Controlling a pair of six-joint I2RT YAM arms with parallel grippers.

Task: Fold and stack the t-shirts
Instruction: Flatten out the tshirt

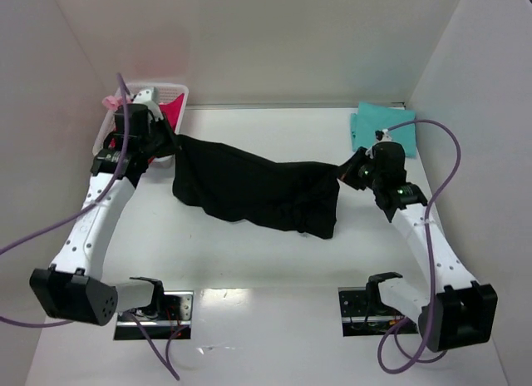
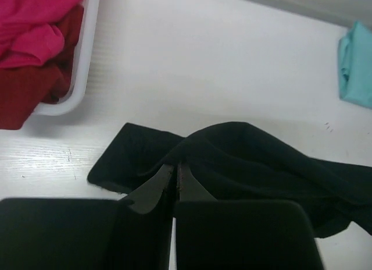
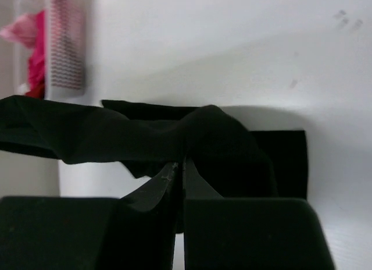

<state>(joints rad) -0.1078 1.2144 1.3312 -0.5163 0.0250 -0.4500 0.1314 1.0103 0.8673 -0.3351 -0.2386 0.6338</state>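
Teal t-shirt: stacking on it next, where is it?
In the top view the teal t-shirt lies at the far right of the table, just beyond the right arm.

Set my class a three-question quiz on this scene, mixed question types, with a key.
1. True or false: the black t-shirt lies neatly folded.
2. Where is the teal t-shirt? A under the black t-shirt; B at the far right corner of the table; C hanging off its near edge.
3. Fill in: the black t-shirt is gripped by ___ grippers.
Key: 1 false, it hangs stretched out; 2 B; 3 both, the left gripper and right gripper are shut on it.
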